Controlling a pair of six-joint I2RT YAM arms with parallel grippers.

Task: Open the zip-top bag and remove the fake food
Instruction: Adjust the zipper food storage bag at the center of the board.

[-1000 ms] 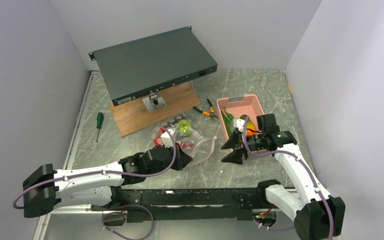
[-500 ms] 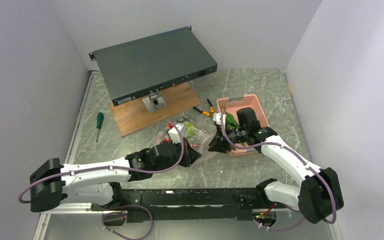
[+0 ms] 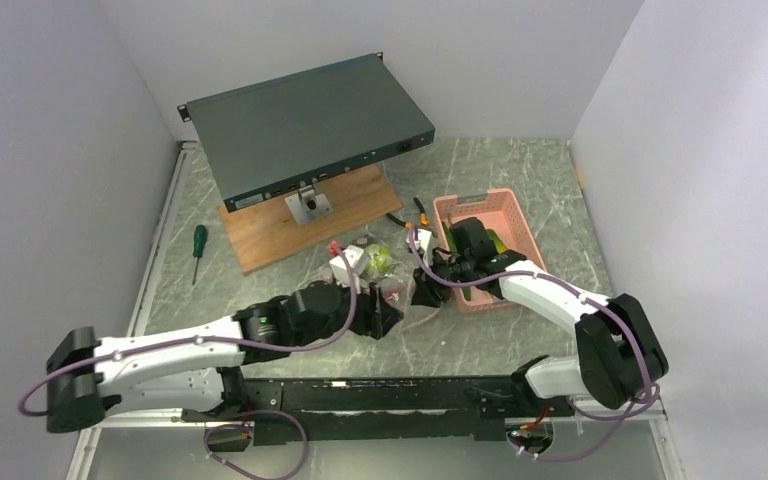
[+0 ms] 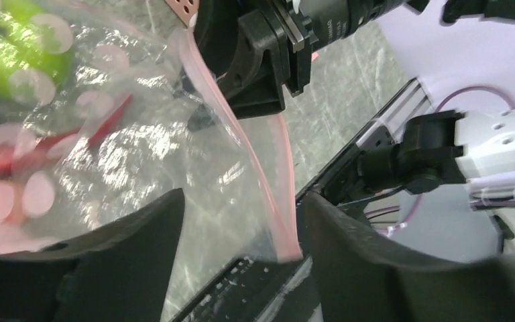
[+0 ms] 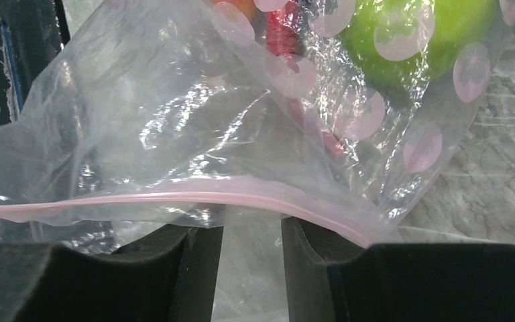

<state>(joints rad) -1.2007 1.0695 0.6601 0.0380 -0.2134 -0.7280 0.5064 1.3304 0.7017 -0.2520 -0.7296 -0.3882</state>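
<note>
Bag: the clear, floppy plastic zip-top bag with pinkish dots (image 3: 393, 284) lies on the grey marbled desk (image 3: 545, 180) between the two arms, just beside the pink slotted plastic basket (image 3: 472, 201).
Contents: a glossy green plastic apple (image 5: 419, 30) and red plastic pieces (image 5: 280, 35) are inside, away from the mouth.
Mouth: the pink zip strip (image 5: 174, 197) runs across both wrist views. Whether it is parted cannot be told.
Left pincer (image 4: 241, 221): fingers wide apart, with film and strip passing between them and nothing clamped.
Right pincer (image 5: 251, 235): fingers a narrow gap apart, tips just under the strip, no film visibly caught.
Risk, double pinch: either pincer may close over both lips, so pulling would drag the whole bag instead of opening it.
Risk, slip: the thin, slick film could slide out of a shallow bite.
Risk, collision: the pincers face each other closely and could bump if they move nearer.
Risk, spill: a hard tug could send the apple rolling off.
</note>
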